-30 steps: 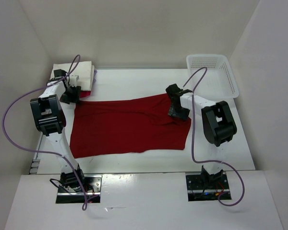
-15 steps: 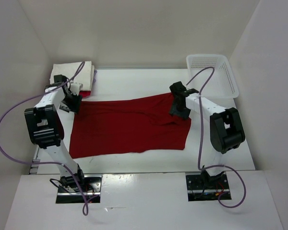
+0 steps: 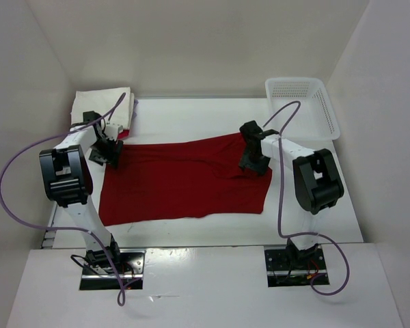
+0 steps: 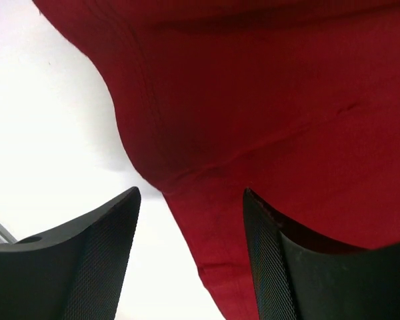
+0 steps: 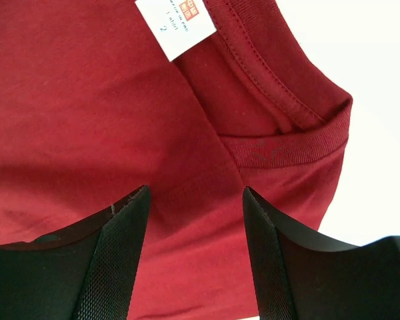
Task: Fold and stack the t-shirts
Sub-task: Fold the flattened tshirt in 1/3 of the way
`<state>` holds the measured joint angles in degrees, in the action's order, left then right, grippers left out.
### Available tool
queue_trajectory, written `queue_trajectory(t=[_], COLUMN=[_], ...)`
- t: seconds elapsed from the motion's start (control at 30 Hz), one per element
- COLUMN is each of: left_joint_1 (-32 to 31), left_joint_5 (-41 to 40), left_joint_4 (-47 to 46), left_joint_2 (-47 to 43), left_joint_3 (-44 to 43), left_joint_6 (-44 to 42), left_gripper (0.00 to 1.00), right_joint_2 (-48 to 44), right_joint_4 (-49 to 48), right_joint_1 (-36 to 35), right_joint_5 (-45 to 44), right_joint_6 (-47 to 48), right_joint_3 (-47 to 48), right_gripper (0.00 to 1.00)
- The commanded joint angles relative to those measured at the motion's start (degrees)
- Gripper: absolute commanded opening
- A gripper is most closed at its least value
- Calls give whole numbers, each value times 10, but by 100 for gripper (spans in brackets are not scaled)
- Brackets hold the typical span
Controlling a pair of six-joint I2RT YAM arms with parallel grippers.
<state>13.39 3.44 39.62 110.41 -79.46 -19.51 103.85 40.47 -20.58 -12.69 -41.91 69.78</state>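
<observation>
A dark red t-shirt [image 3: 184, 178] lies spread flat across the middle of the table. My left gripper [image 3: 109, 152] hangs open over its back left corner, and the shirt's edge [image 4: 187, 220] runs between the two fingers without being pinched. My right gripper [image 3: 251, 160] stands open just above the collar end at the shirt's right. The ribbed collar [image 5: 287, 127] and a white label [image 5: 175, 23] lie ahead of its fingers. At the back left is a folded stack with a cream white t-shirt [image 3: 102, 104] on top. A purple edge [image 3: 135, 104] and a pink edge [image 3: 125, 133] peek out beneath it.
A white plastic lattice basket [image 3: 303, 106] stands at the back right corner. White walls close in the table on three sides. Purple cables loop from both arms above the table's left and right edges.
My left gripper has drawn away from the folded stack at the red shirt's back left corner, and its jaws are about as wide open as before. The right gripper has closed slightly at the collar.
</observation>
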Motion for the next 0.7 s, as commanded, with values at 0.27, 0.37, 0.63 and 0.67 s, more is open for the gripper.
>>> queue_trajectory(t=[0.27,0.37,0.63,0.67], left_joint_1=[-4,-9,-9,-9], left_joint_5=[58,70,36,28], left_joint_4=[-12,0,6,6], left_joint_2=[43,53,37,37], left_joint_3=[-39,-45,-39,-39], left_joint_6=[16,16,3,3], left_gripper=[44,27,6,6], right_joint_2=[23,23,28,28], right_joint_4=[-33,-33,-38,-38], right_joint_1=[26,26,26,26], right_joint_5=[-22,-22,-16,-11], right_joint_6=[7,7,7,7], right_joint_3=[2,2,2,-3], right_gripper=[63,63,54,51])
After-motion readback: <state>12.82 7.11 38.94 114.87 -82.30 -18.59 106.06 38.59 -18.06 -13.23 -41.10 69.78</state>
